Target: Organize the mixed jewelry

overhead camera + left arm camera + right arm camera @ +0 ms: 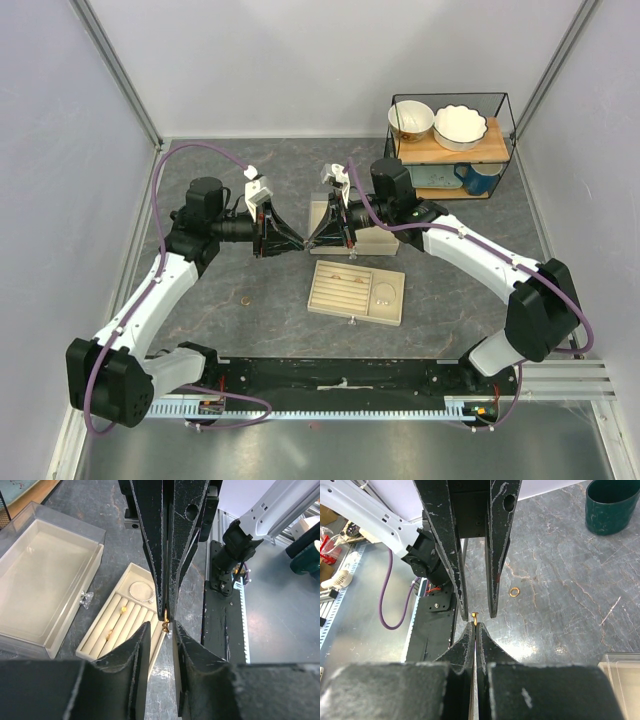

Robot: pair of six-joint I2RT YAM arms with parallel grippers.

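My right gripper [475, 626] is shut on a tiny gold-brown piece of jewelry [474, 616], held in the air above the table. My left gripper [161, 626] is open, its fingertips on either side of that piece [166, 620]. The two grippers meet tip to tip in the top view, the left gripper [297, 243] against the right gripper [313, 243]. The beige slotted tray [98, 645] below holds the silvery wire hoop [141, 591] and two small gold rings [123, 609]. Another gold ring [514, 592] lies loose on the table.
A clear lidded box [45, 580] sits beside the tray, behind it in the top view [372, 240]. A wire shelf [450, 140] with two bowls and a teal mug [612, 505] stands at the back right. Walls close in on both sides.
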